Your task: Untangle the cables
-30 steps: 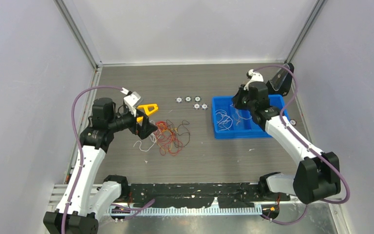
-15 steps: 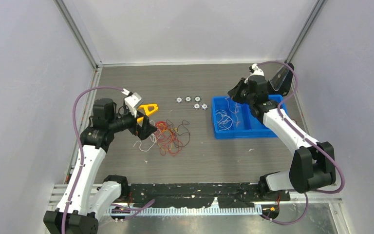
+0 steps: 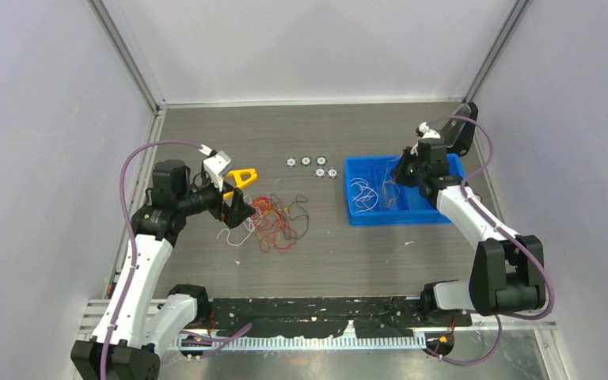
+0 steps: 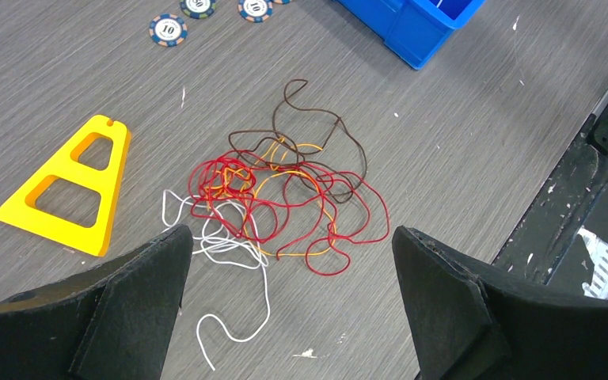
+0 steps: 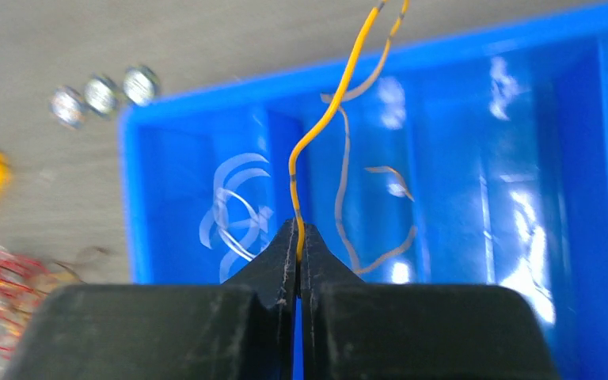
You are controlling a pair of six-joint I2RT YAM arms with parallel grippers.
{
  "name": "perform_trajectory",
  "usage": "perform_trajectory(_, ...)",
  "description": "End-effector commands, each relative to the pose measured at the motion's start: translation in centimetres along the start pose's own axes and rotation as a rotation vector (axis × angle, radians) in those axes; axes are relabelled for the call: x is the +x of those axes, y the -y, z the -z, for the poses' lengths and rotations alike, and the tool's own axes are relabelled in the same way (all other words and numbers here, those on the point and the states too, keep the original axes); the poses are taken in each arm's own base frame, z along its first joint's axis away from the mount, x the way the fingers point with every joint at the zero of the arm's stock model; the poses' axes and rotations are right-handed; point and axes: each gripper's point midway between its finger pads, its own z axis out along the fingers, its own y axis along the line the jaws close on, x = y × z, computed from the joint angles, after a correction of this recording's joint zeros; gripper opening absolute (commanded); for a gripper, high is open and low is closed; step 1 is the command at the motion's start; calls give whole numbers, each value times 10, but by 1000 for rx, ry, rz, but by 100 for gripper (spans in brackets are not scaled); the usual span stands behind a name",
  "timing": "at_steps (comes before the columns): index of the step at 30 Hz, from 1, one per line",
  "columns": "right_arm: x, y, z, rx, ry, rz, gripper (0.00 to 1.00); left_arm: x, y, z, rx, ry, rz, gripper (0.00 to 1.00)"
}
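Pinched in the right gripper point(image 5: 298, 231), the orange cable point(image 5: 294, 194) is best released low inside the 3 o'clock bin point(image 3: 388, 220); the left gripper point(image 4: 289, 241) is spread.

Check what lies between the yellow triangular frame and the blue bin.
Five poker chips, in the top view; the cable tangle lies nearer the arms.

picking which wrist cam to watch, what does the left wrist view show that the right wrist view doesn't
Left wrist only: the open left fingers framing the tangled cables, with a brown strand and a white strand clearly traceable. Right wrist only: the right fingers shut on an orange cable over the blue bin, and white loops inside one compartment. Both: the bin, the tangled cables (blurred in the right wrist view), the poker chips and the yellow frame.
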Motion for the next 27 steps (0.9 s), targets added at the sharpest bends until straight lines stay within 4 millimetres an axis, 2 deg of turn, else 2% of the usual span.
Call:
perform_trajectory(1,41,31,0,33,-178,266,5,-6,2,2,4,17,-35,100)
perform_trajectory(2,49,34,1,35,-230,285,5,-7,2,2,4,19,-33,100)
perform_trajectory(3,67,45,-1,51,-323,321,5,-7,2,2,5,20,-30,100)
perform_trajectory(4,66,42,-3,34,-344,331,5,-7,2,2,5,22,-28,100)
perform_trajectory(5,79,49,-5,33,-419,374,5,-7,1,1,5,23,-25,100)
perform_trajectory(6,77,48,-7,25,-432,389,5,-7,2,1,5,24,-24,100)
perform_trajectory(7,85,53,-9,22,-480,414,5,-7,1,1,3,26,-22,100)
perform_trajectory(8,82,52,-11,15,-486,426,6,-7,1,1,1,26,-20,100)
perform_trajectory(11,91,58,-18,13,-567,458,5,-4,2,1,-3,27,-19,100)
perform_trajectory(13,82,57,-27,20,-572,479,5,-1,1,1,-7,24,-14,100)
perform_trajectory(14,85,61,-31,32,-593,481,5,1,1,0,-7,21,-12,100)
perform_trajectory(16,79,57,-33,26,-591,484,6,2,1,1,-8,18,-11,100)
perform_trajectory(18,71,48,-29,-3,-563,477,12,2,1,2,-13,17,-18,100)
perform_trajectory(21,57,31,-18,-51,-510,473,32,2,1,3,-15,17,-25,99)
perform_trajectory(24,40,19,-3,-72,-463,479,45,0,2,4,-14,23,-32,100)
perform_trajectory(27,32,13,11,-81,-459,480,54,0,2,4,-14,24,-37,100)
